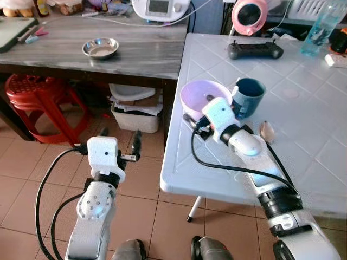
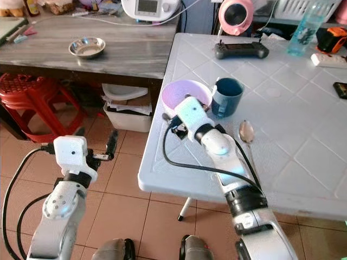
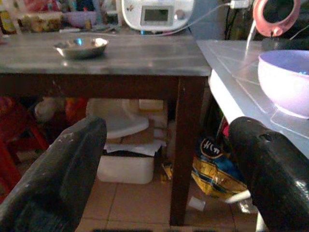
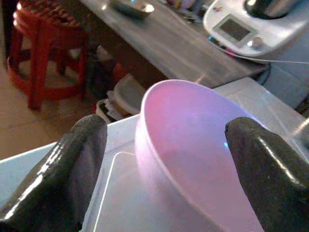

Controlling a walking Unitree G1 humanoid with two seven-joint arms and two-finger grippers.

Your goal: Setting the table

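Observation:
A pale pink bowl (image 1: 198, 95) stands near the left edge of the white table (image 1: 303, 108). Right beside it is a dark teal mug (image 1: 248, 97), and a spoon (image 2: 246, 131) lies nearer to me. My right gripper (image 4: 166, 128) is low at the bowl's near side and open. One finger sits inside the bowl (image 4: 193, 145) and the other outside it, with gaps showing. My left gripper (image 1: 120, 140) hangs open over the floor left of the table, holding nothing. The left wrist view looks past the open fingers (image 3: 63, 164) toward the grey wooden table.
A grey wooden table (image 1: 146, 49) stands to the left, with a small steel bowl (image 1: 100, 47) on it. A red stool (image 1: 35, 92) and a white bin (image 1: 135, 116) sit below it. A game controller (image 1: 255, 50) and a water bottle (image 1: 320, 27) are at the white table's far side.

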